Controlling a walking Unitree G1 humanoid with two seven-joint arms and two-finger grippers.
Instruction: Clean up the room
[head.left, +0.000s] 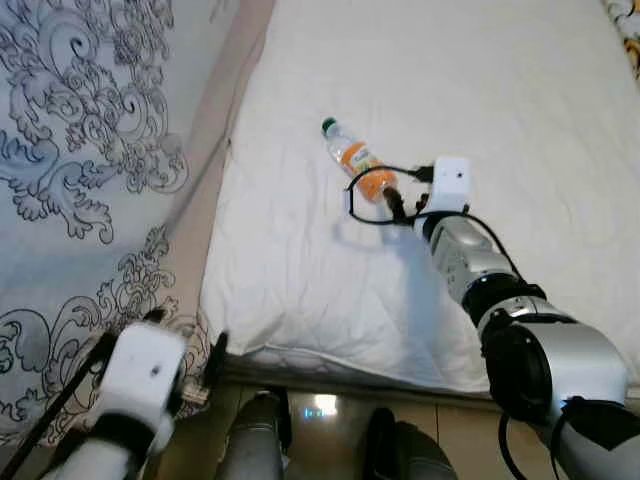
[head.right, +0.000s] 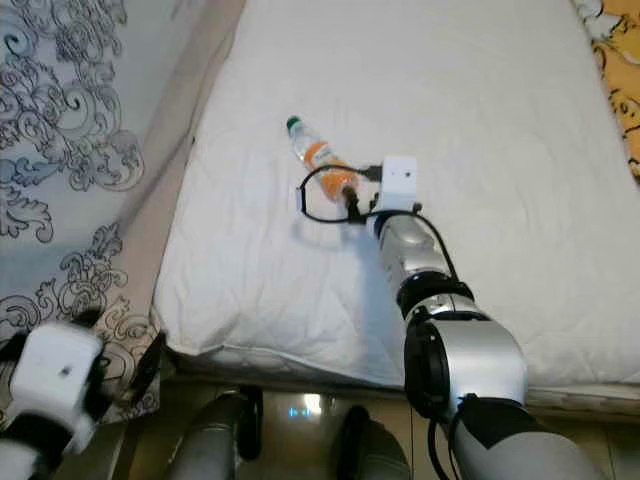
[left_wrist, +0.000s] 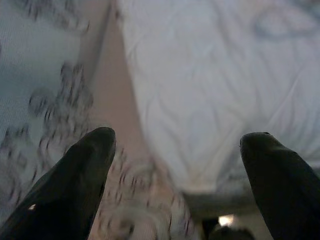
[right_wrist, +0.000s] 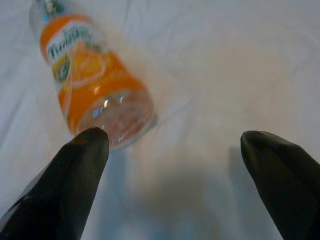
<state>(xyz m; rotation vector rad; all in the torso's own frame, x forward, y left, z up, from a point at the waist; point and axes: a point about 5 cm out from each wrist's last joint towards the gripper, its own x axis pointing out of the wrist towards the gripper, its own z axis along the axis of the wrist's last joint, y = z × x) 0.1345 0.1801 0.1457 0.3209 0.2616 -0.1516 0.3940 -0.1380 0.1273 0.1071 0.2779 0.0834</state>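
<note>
Okay, I have the bottle lying on its side on the white bed, nearer the bed's left edge than its right and well in from the front edge. It is a clear plastic bottle with an orange label and a green cap; the cap end points toward the bed's far left, the base points back toward me. In the right wrist view the bottle is blurred, and the label shows an orange fruit picture plus lettering I can't read.

My right arm is stretched out over the bed with the right claw just behind the bottle's base. A black cable loops off the wrist beside it. From the right wrist view the right claw is spread wide: one finger sits just beside the bottle's base, whether touching or not I can't tell, and the other finger is well apart over bare sheet. Nothing sits between the fingers but sheet, so no grip on the bottle.

My left arm hangs low off the bed's front left corner. The left claw is spread too, fingers wide apart, nothing between them. Past it I see the bed's front left corner and a patterned bedspread with dark scrollwork running along the bed's left edge. A shiny floor shows below the bed's front edge.
</note>
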